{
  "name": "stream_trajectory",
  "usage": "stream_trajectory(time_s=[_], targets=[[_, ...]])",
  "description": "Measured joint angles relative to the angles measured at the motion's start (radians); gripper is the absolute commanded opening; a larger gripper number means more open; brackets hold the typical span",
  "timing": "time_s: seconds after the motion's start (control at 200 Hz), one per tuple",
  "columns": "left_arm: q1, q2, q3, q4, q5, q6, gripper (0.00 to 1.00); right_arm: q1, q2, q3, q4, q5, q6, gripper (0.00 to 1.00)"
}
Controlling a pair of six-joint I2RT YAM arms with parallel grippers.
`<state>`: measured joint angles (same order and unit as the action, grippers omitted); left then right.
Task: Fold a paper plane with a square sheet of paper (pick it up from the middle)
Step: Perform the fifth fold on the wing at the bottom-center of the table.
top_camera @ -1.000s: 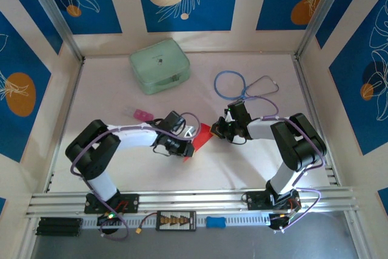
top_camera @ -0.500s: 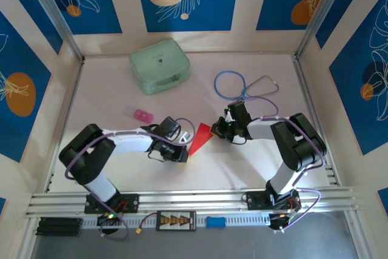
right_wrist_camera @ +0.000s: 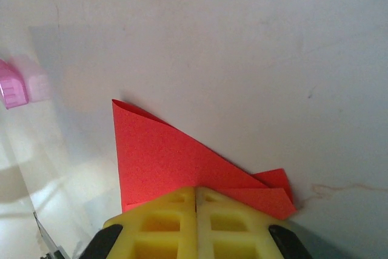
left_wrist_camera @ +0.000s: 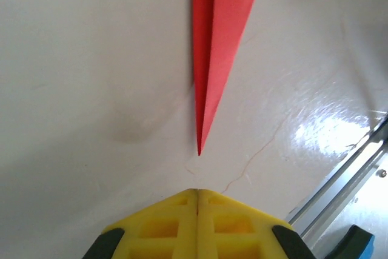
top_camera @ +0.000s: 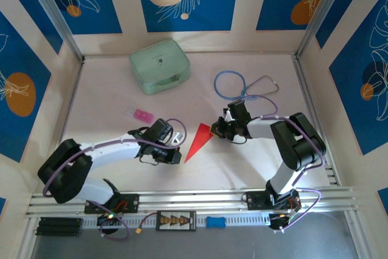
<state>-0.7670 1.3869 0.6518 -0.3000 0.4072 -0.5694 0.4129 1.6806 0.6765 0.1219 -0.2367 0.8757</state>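
The paper plane (top_camera: 197, 141) is a narrow red dart lying flat mid-table, its sharp tip toward the near left and its wide end toward the right arm. My left gripper (top_camera: 176, 156) is shut and holds nothing. In the left wrist view its yellow fingertips (left_wrist_camera: 209, 201) meet a short gap from the dart's tip (left_wrist_camera: 199, 144). My right gripper (top_camera: 216, 130) is shut too. Its yellow fingertips (right_wrist_camera: 182, 201) rest over the paper plane's wide end (right_wrist_camera: 157, 156), which spreads out on both sides from under them. I cannot tell whether any paper is pinched.
A pale green case (top_camera: 159, 65) sits at the back left, and a small pink object (top_camera: 143, 114) lies behind the left arm. Blue and grey cable loops (top_camera: 230, 83) lie behind the right arm. Metal rails (top_camera: 194, 198) run along the near edge.
My left gripper has slid down the dart toward the near left and come off its tip, its jaws closing fully. The dart now lies flat. The right arm has not moved.
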Motion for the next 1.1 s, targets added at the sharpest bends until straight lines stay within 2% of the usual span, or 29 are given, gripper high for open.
stream_trajectory(time_s=[0.34, 0.61, 0.69, 0.845, 0.96, 1.1], targets=[[0.076, -0.055, 0.001, 0.018, -0.024, -0.007, 0.09, 0.006, 0.027, 0.045, -0.072, -0.072, -0.210, 0.08], [0.115, -0.039, 0.000, 0.082, -0.012, -0.035, 0.14, 0.077, 0.008, 0.112, -0.167, -0.091, -0.322, 0.13], [0.126, -0.001, 0.004, 0.099, 0.004, -0.035, 0.20, 0.097, -0.047, 0.110, -0.195, -0.056, -0.317, 0.19], [0.132, 0.101, 0.048, 0.124, 0.052, -0.048, 0.22, 0.119, -0.239, 0.026, -0.175, 0.013, -0.243, 0.29], [0.132, 0.174, 0.092, 0.162, 0.093, -0.054, 0.24, 0.120, -0.354, -0.070, -0.152, 0.044, -0.154, 0.29], [0.133, 0.232, 0.115, 0.203, 0.143, -0.062, 0.26, 0.124, -0.410, -0.142, -0.155, 0.068, -0.069, 0.30]])
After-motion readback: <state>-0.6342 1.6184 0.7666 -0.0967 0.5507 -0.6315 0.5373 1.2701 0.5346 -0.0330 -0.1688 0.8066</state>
